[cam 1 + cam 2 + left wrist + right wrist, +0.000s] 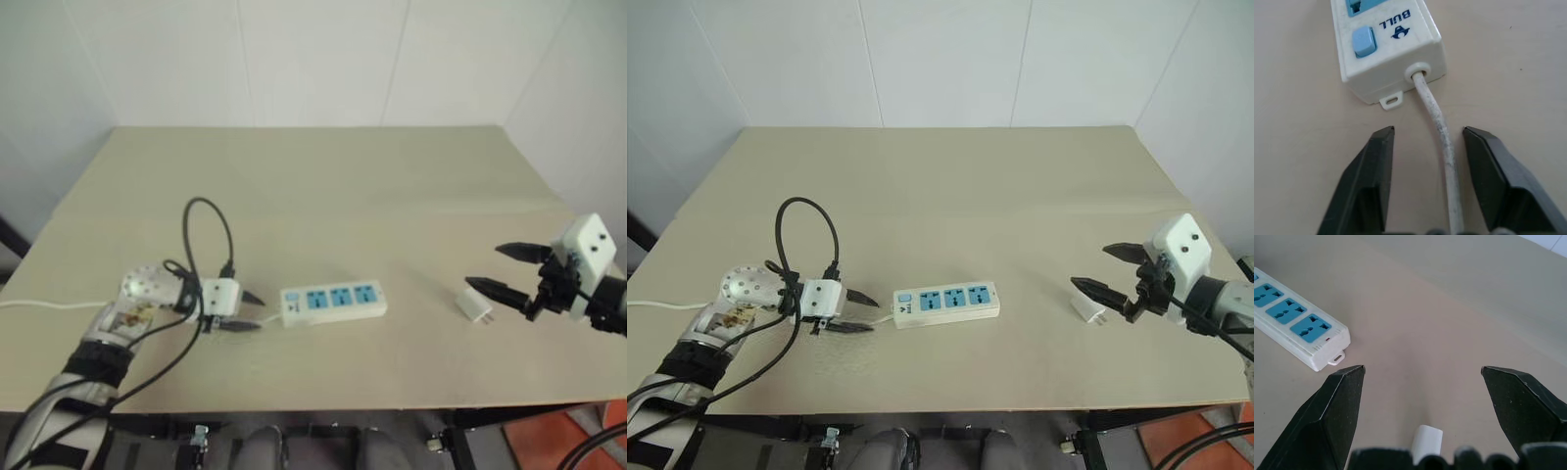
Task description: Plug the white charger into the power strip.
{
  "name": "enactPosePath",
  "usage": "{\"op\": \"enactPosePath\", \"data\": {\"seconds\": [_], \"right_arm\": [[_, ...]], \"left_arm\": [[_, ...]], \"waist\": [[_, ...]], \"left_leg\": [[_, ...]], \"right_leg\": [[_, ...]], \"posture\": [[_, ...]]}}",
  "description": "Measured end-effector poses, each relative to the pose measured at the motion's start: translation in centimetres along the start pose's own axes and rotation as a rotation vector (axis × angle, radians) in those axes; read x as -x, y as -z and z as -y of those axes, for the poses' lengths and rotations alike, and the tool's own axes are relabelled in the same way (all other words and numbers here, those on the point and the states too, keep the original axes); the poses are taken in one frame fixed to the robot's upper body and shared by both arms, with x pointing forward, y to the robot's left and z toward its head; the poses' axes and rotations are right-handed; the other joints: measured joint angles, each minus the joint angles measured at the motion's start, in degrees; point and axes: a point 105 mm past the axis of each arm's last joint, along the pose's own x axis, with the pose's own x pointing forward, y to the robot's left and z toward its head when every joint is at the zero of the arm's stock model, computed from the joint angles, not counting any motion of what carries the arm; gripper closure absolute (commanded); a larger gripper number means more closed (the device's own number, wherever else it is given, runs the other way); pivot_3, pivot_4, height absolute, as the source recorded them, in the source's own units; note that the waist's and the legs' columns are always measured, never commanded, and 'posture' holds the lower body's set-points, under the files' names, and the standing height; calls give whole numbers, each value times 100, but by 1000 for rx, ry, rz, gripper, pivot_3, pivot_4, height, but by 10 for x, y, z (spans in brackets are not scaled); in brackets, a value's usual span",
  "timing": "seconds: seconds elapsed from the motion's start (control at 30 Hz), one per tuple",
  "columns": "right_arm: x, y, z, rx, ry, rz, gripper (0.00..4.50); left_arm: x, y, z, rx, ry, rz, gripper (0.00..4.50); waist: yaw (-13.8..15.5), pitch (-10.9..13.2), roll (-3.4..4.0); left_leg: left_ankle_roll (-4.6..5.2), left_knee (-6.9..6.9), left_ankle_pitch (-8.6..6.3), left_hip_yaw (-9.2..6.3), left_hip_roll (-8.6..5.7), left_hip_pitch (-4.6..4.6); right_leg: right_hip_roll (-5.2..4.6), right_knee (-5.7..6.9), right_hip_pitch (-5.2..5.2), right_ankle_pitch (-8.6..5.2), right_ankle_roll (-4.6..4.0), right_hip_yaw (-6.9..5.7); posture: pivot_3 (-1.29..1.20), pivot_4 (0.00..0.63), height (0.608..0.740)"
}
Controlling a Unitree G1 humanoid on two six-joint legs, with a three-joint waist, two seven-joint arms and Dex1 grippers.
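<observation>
While nothing on the table serves as a container, the power strip comes closest, with three blue outlet faces in a row along its top, all of them unfilled. It lies flat near the front edge of the table, a little left of centre, its long side running left to right. A blue switch sits at its left end, and a thin white cord leaves that end and trails off toward the left.

Just left of the strip's switch end, the left gripper points toward the strip with its two black fingers apart; the left wrist view shows the cord running between the fingers without either one touching it. Black cables loop up over that wrist.

On the right side of the table, well apart from the strip, lies the white charger, resting on the surface. The right gripper hovers just beside it on the right, fingers spread wide and holding nothing; in the right wrist view the charger shows low between the fingers.

The tabletop is a pale beige, matte and plain. White walls stand behind and to the right of it.
</observation>
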Motion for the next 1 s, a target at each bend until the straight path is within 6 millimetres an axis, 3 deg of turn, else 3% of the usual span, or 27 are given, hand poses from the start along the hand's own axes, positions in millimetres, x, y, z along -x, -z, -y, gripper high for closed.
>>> {"op": "enactPosePath", "data": {"seconds": [0.1, 0.23, 0.3, 0.47, 1.0], "right_arm": [[0, 1, 0, -3, 1, -1, 0], [0, 2, 0, -9, 3, -5, 0], [0, 2, 0, -16, 7, 4, 0], [-2, 1, 0, -27, 7, 22, 0], [-3, -2, -1, -30, 23, 26, 0]], "left_arm": [[10, -15, 2, 106, 48, 84, 146], [37, -33, -14, 211, 6, 163, 67], [40, -42, -28, 209, -58, 207, 67], [14, -41, -39, 215, -126, 279, 67], [-48, -20, -27, 213, -101, 293, 67]], "waist": [[-37, 1, -1], [-94, 0, 0], [-83, 0, 0], [-82, 0, -1], [-82, 0, -1]], "left_leg": [[1, 1, 0, -1, 2, -2], [1, 3, 0, -2, 2, 5], [1, 3, 0, -3, 2, 15], [1, 3, 0, -2, -4, 7], [1, 4, 0, -2, -3, 8]], "right_leg": [[1, 1, -2, 0, 0, -1], [3, 5, 3, -1, 1, -1], [3, 2, 15, -1, 2, -3], [4, 2, 8, -1, 1, -3], [3, 4, 7, 0, 0, 0]], "posture": [[0, 150, 740], [0, 150, 740], [0, 150, 740], [0, 150, 740], [0, 150, 740]]}}
